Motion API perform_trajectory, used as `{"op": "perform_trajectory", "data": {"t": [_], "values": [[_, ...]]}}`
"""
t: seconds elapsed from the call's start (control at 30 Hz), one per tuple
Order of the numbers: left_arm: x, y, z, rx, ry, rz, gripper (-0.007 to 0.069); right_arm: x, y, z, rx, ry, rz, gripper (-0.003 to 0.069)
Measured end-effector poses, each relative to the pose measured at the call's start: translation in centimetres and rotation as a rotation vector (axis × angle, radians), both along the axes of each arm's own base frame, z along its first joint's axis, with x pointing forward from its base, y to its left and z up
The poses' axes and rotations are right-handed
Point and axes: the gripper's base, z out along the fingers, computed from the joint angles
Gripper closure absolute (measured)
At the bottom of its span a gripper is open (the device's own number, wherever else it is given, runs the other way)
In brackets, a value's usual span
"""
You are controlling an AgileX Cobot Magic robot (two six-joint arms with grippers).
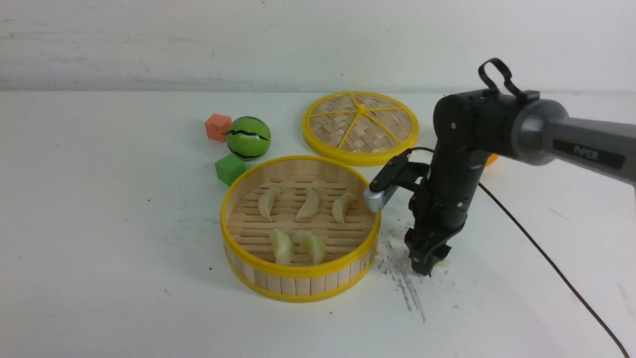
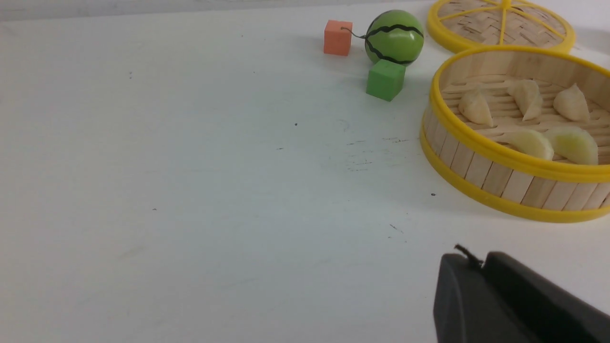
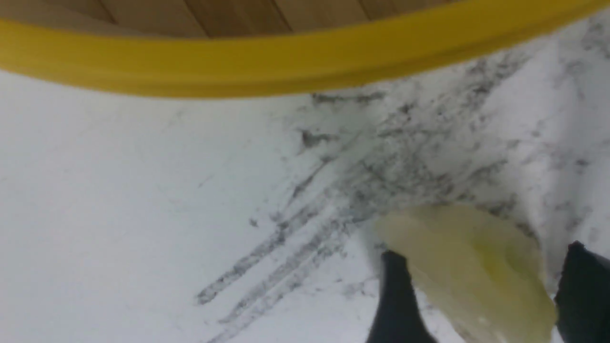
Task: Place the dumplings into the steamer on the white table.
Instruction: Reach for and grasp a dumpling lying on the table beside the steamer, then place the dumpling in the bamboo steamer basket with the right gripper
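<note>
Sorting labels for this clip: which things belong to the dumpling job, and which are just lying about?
Job: steamer; five dumplings in it; sixth dumpling, straddled by the right gripper.
Lying about: lid; orange cube; green cube; watermelon ball.

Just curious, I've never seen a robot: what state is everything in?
Round wooden-slat steamer basket: uncovered, five dumplings inside.
Woven yellow-rimmed lid: flat on white table.
Pale yellow-green dumpling: on table, outside basket.
Right gripper: straddles it, grip unclear.
Left gripper: shut, empty.
</note>
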Motion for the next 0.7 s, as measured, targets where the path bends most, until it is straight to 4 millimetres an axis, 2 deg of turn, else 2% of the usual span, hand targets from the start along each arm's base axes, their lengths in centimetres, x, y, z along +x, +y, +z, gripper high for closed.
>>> {"op": "perform_trajectory", "data": {"t": [0.07, 0.1, 0.23, 0.3, 0.43, 0.47, 0.5, 0.53, 0.6, 0.63, 0.67, 0.7], "values": [[0.0, 0.0, 0.0, 0.001, 0.001, 0.000, 0.0575, -0.2, -0.1, -0.1, -0.012, 0.023, -0.002, 0.0403], [0.0, 0.0, 0.0, 0.001, 0.001, 0.000, 0.0575, -0.2, -0.1, -0.1, -0.014, 0.028, -0.002, 0.0431], [0.0, 0.0, 0.0, 0.001, 0.001, 0.000, 0.0575, -0.3, -0.2, 1.1, -0.035, 0.063, -0.023, 0.0421], [0.0, 0.0, 0.0, 0.001, 0.001, 0.000, 0.0575, 0.1, -0.1, 2.7, -0.022, 0.030, -0.048, 0.0421], [0.0, 0.0, 0.0, 0.001, 0.001, 0.000, 0.0575, 0.8, 0.2, 7.1, 0.044, -0.077, -0.124, 0.0421], [0.0, 0.0, 0.0, 0.001, 0.001, 0.000, 0.0575, 0.8, 0.5, 8.7, 0.088, -0.105, -0.161, 0.0421], [0.0, 0.0, 0.0, 0.001, 0.001, 0.000, 0.0575, 0.8, 0.5, 9.0, 0.097, -0.108, -0.172, 0.0421], [0.0, 0.0, 0.0, 0.001, 0.001, 0.000, 0.0575, 0.8, 0.9, 10.3, 0.150, -0.122, -0.197, 0.0421], [0.0, 0.0, 0.0, 0.001, 0.001, 0.000, 0.0575, 0.4, 2.1, 11.6, 0.237, -0.113, -0.223, 0.0421], [0.0, 0.0, 0.0, 0.001, 0.001, 0.000, 0.0573, 0.3, 2.4, 11.7, 0.251, -0.107, -0.225, 0.0421], [0.0, 0.0, 0.0, 0.001, 0.001, 0.000, 0.0571, -0.3, 3.8, 11.8, 0.292, -0.074, -0.215, 0.0421], [0.0, 0.0, 0.0, 0.001, 0.001, 0.000, 0.0569, -0.5, 4.3, 11.6, 0.300, -0.063, -0.208, 0.0421]]}}
